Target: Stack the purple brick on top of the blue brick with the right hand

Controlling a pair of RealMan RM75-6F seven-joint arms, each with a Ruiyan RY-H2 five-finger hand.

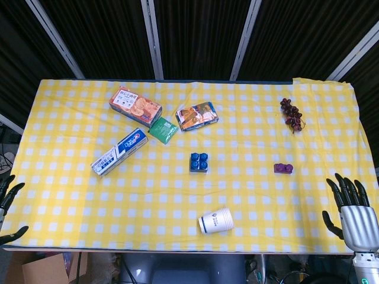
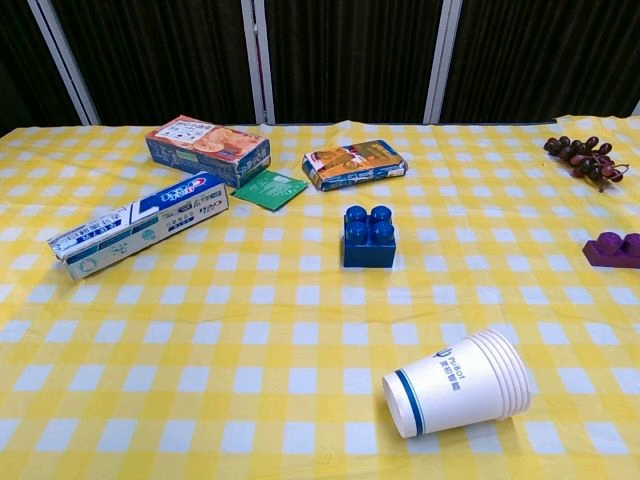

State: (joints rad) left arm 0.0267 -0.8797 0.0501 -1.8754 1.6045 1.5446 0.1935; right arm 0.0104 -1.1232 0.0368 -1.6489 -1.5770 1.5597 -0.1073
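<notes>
Paper cup [image 2: 460, 382] lies on its side; purple brick [image 1: 283, 168] apart from blue brick [image 1: 199, 161].

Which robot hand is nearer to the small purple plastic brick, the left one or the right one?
The right robot hand is nearer, at the table's near right edge, to the right of the small purple plastic brick. The left robot hand is far across at the left edge.
</notes>
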